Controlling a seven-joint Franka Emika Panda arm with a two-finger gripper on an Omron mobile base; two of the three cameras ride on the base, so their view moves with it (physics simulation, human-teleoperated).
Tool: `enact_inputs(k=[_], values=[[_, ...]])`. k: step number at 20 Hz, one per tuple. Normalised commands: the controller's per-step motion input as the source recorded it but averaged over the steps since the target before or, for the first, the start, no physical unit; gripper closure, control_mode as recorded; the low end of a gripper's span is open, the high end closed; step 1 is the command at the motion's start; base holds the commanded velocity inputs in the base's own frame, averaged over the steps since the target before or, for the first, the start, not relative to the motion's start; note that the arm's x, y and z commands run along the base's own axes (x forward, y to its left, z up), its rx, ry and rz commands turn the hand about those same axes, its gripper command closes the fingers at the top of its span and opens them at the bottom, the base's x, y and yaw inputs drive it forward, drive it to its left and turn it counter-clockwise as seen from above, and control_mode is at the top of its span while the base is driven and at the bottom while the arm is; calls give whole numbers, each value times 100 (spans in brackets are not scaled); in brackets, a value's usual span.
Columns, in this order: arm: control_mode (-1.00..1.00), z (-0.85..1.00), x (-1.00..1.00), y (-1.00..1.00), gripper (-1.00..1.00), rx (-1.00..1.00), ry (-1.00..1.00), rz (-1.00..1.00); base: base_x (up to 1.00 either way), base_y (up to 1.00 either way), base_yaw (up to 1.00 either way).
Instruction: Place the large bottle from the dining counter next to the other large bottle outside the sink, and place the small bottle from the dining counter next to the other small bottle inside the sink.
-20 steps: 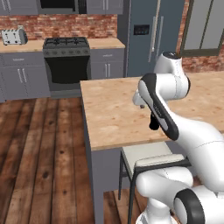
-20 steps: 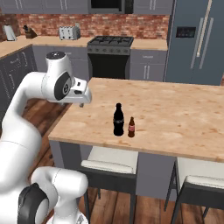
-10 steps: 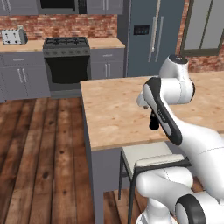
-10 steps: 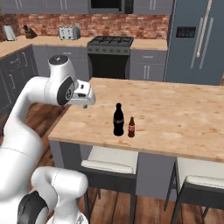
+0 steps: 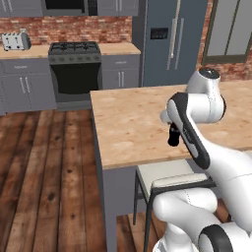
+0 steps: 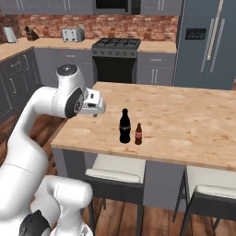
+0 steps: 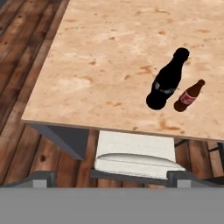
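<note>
Our white jointed arm rises from the rounded white base and bends at a dark elbow joint, so the upper link leans forward and ends in a large round wrist housing. In the right base view that housing sits high, with our two-finger hand [image 6: 95,109] jutting from it toward the right, carried in the air with nothing between its fingers. In the left base view the forearm with its dark stripe slants up to the same housing. In the hand view the two dark fingertips [image 7: 38,178] stand at the bottom corners, spread fully wide, and the hand looks steeply downward.
</note>
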Motion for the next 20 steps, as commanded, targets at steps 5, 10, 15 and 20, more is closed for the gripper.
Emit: enact_inputs(k=[5, 10, 15, 20], values=[[-100, -11, -9, -19, -100, 0, -8, 0, 0, 0, 0], [-100, -7, -1, -19, -100, 0, -6, 0, 0, 0, 0], [-100, -4, 0, -16, -100, 0, -3, 0, 0, 0, 0], [-100, -6, 0, -12, -100, 0, 0, 0, 0, 0, 0]])
